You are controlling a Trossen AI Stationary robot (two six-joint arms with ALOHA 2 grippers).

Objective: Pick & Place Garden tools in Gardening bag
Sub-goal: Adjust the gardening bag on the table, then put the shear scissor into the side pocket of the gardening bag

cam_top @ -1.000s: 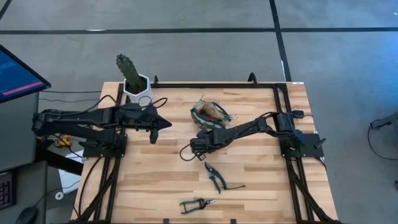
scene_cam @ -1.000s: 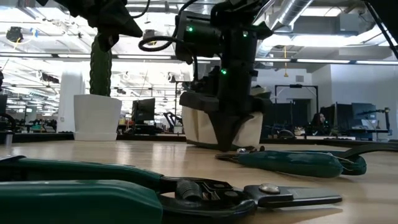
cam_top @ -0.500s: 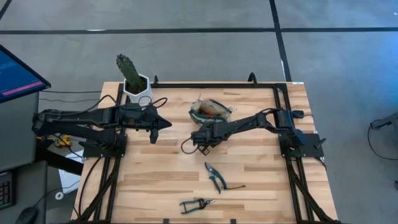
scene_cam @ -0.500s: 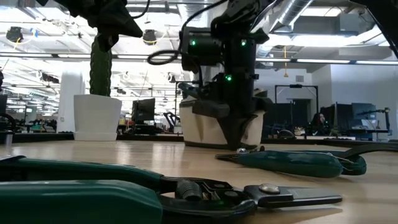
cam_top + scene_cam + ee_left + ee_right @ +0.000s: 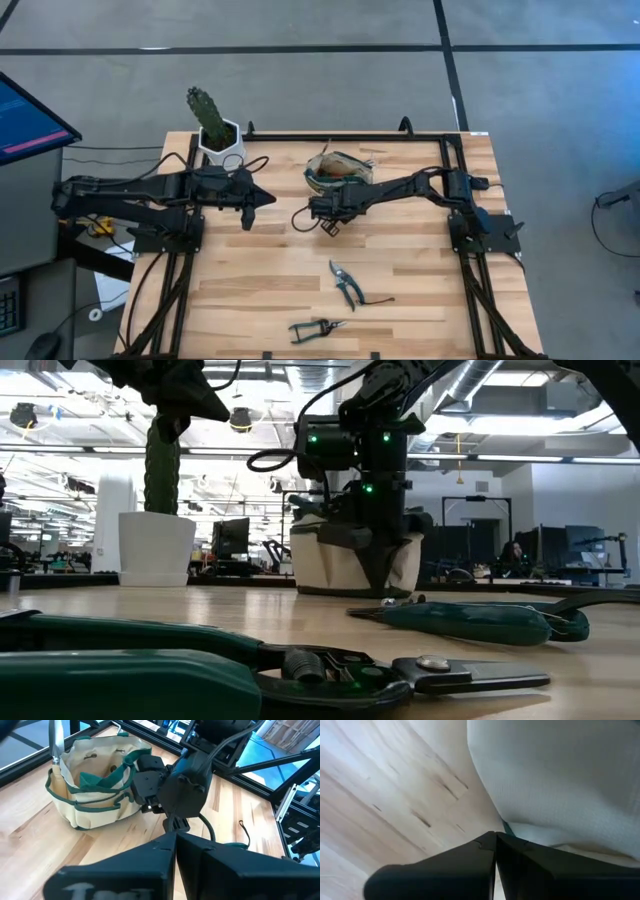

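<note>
The beige gardening bag (image 5: 338,172) with green trim stands on the table at the far middle. It also shows in the left wrist view (image 5: 95,785), with a wooden-handled tool (image 5: 56,755) standing in it. Two green-handled pruning shears (image 5: 345,283) (image 5: 315,327) lie flat toward the near edge. My right gripper (image 5: 328,222) is shut and empty, pointing down just on the near side of the bag (image 5: 555,775). My left gripper (image 5: 268,198) is shut and empty, held above the table left of the bag. My right gripper's shut fingertips (image 5: 495,837) stand at the foot of the bag's near wall, by its green bottom trim (image 5: 508,827). I cannot tell whether they touch the cloth.
A cactus in a white pot (image 5: 218,140) stands at the far left corner. A black cable (image 5: 300,218) loops beside my right wrist. Bare wood lies between the bag and the shears.
My right gripper has gone toward the table's far edge, closing on the near side of the bag, and stays shut. The shears have kept still.
</note>
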